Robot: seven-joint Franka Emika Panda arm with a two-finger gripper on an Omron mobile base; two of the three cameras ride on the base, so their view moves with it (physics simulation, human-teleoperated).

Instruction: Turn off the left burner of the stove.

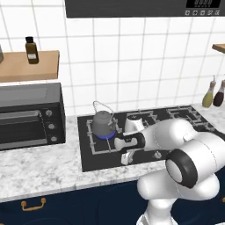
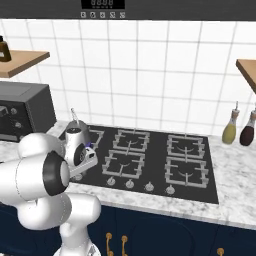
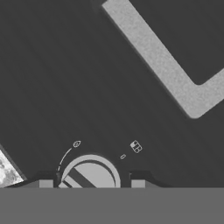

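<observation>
**Gripper at the knob row, flame on the left burner**

Black stove (image 1: 88,165) set into a marbled counter (image 1: 39,169), below a white tiled wall. On its left burner (image 1: 97,144), at the back-left corner of the cooktop, a blue flame showing under a grey kettle (image 1: 102,123). Other grates (image 2: 186,171) to the right, without flame. Row of small silver knobs (image 2: 149,187) along the front edge.

Arm reaching low over the front-left part of the stove, with the gripper (image 1: 126,158) down at the front edge, just right of the left burner. In the hand view, a round silver knob (image 3: 90,173) with a raised bar across it, sitting between the two finger tips (image 3: 46,183), one tip on each side. Small white marks printed on the black glass around it. Jaws apart, wider than the knob; cannot tell whether the tips touch it. A pale grey band of the grate (image 3: 162,61) crossing the upper right of the hand view.

Left of the stove, a dark toaster oven (image 1: 28,116) on the counter, under a wooden shelf (image 1: 28,66) with a dark bottle (image 1: 31,50). Far right, two bottles (image 2: 238,127), yellowish and dark red, near the wall.
</observation>
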